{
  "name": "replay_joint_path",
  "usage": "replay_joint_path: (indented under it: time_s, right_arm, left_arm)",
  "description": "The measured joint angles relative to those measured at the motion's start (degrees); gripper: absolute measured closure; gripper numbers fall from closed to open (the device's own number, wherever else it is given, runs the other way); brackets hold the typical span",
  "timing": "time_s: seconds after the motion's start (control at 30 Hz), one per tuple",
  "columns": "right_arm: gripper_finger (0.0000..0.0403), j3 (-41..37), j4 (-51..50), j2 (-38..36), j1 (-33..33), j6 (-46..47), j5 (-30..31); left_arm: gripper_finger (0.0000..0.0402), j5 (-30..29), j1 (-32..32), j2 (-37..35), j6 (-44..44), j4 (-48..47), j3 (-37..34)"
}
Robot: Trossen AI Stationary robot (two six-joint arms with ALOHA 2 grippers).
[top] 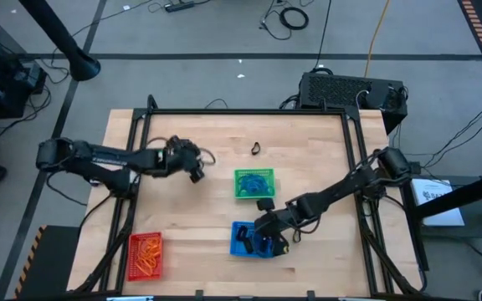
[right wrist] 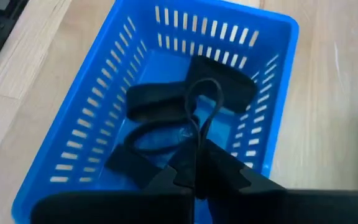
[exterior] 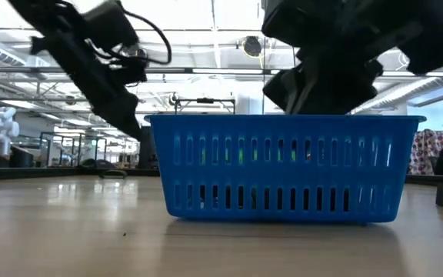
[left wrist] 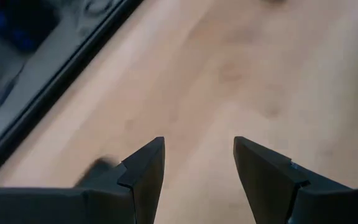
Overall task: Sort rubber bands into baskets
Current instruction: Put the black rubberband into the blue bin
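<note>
A black rubber band (right wrist: 201, 106) is pinched in the right claw (right wrist: 197, 180), hanging directly above the blue basket (right wrist: 92, 112) near the tabletop's front edge, where other black bands (right wrist: 160, 99) are already lying. Only release is judged to be needed. The left claw (left wrist: 197, 162) is held wide over bare tabletop (left wrist: 241, 74), left of centre.

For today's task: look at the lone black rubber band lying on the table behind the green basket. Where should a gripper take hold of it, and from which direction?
Grip the black rubber band across one strand of its loop, coming straight down from above. It lies flat on the bare table, apart from the green basket, so a side approach would probably just push it along. The left gripper, open, is the nearer one.
</note>
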Motion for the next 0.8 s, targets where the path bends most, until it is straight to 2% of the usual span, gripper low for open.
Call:
replay_joint_path:
  time_s: [0.17,0.37,0.5,0.7,0.8]
  right_arm:
    - [0.0379,0.5,-0.7,1.3,0.0,-3.2,-0.1]
    - [0.0363,0.5,-0.8,1.0,0.1,-4.6,-0.1]
    - [0.0342,0.5,-1.1,1.0,0.5,-7.1,-0.2]
    - [0.0288,1.4,-2.0,1.0,1.0,-10.3,-0.1]
    - [0.0259,3.2,-4.9,0.9,1.0,-9.7,0.0]
  left_arm:
    - [0.0201,1.6,11.2,0.1,0.1,-10.5,4.0]
    - [0.0201,10.3,22.2,0.1,5.8,-17.1,7.3]
    - [0.0201,16.0,27.5,0.1,11.1,-19.2,8.3]
    - [0.0201,17.3,33.8,2.1,16.9,-20.5,8.4]
    - [0.0201,20.6,34.8,4.9,21.4,-20.5,8.4]
